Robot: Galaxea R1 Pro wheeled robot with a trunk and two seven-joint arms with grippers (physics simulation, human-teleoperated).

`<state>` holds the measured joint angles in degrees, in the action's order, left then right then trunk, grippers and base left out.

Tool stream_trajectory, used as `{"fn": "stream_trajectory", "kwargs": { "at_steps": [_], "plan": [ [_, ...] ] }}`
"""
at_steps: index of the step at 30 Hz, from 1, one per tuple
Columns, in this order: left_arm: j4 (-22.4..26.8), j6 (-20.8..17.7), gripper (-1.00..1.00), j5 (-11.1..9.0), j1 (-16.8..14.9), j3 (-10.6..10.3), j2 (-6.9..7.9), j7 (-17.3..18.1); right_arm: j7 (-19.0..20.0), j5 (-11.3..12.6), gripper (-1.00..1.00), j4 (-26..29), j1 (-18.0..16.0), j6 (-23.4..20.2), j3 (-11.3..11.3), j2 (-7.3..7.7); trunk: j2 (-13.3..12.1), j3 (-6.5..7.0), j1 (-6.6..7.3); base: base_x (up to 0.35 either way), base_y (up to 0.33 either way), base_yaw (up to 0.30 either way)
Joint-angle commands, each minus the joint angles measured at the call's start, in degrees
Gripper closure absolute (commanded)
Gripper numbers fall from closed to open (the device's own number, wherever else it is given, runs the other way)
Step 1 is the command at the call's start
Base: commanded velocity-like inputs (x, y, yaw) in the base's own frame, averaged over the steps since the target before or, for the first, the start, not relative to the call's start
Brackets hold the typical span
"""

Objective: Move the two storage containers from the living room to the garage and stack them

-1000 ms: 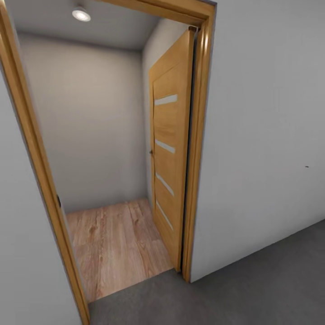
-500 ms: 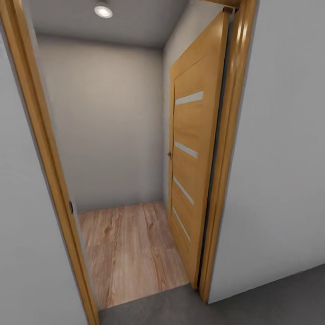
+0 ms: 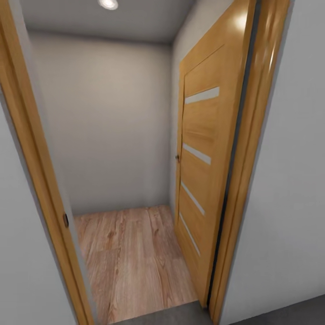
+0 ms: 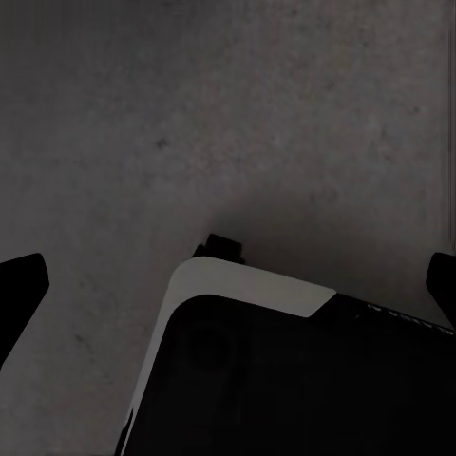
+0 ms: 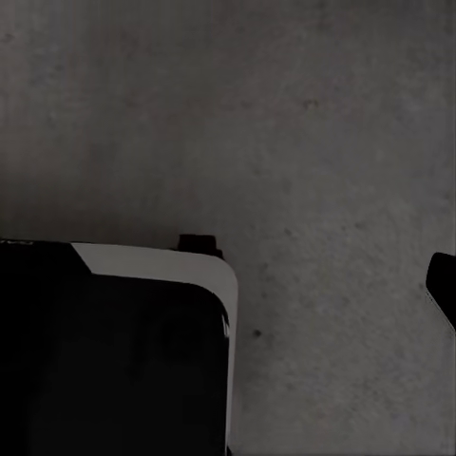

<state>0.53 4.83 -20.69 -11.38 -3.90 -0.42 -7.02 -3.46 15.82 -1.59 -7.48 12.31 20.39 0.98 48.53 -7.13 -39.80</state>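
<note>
The head camera faced an open doorway (image 3: 131, 149) from close range. A honey-coloured wooden door (image 3: 203, 153) with 4 pale glass slats was swung inward at 3 o'clock, lying almost flat against the side wall. The door frame (image 3: 31, 180) ran up the picture at 9 o'clock and again at 2 o'clock. Beyond the threshold lay light wood-plank flooring (image 3: 131, 257), closed off by a plain pale wall (image 3: 99, 122), with a ceiling spot lamp (image 3: 108, 3) at 12 o'clock. A thin strip of the floor (image 3: 280, 313), dark grey concrete, showed at 5 o'clock, so the robot apparently stood on the garage side.

Neither of the 2 storage containers appeared in these views, so their whereabouts could not be told; judging by the task, the robot was probably heading toward the living room to fetch one.

Both wrist cameras looked down at concrete and the robot's dark base (image 4: 294, 380). The left gripper (image 4: 228, 294) showed fingertips far apart at opposite edges, jaws released and empty. Of the right gripper, 1 fingertip (image 5: 443, 285) showed, so I cannot tell its state.

The opening looked narrow: an off-centre approach could clip the base or an arm on the frame or the door's edge.
</note>
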Motion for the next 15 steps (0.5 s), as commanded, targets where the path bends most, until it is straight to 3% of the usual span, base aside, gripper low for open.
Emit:
{"fn": "stream_trajectory", "kwargs": {
  "at_steps": [1, 15],
  "plan": [
    [-0.03, 0.17, -1.0, -0.41, -0.04, -0.42, -0.02, -0.19, -0.01, 0.46, -1.0, -0.17, -0.06, 0.26, 0.5, -0.02, 0.05, -0.09, -0.04, 0.321, 0.0, 0.001],
    [-0.04, 0.17, -1.0, -0.38, -0.04, -0.48, -0.08, -0.19, -0.23, 0.45, -1.0, -0.17, -0.08, 0.52, 0.3, -0.28, 0.05, -0.09, -0.04, 0.32, -0.009, 0.0]
  ]
}}
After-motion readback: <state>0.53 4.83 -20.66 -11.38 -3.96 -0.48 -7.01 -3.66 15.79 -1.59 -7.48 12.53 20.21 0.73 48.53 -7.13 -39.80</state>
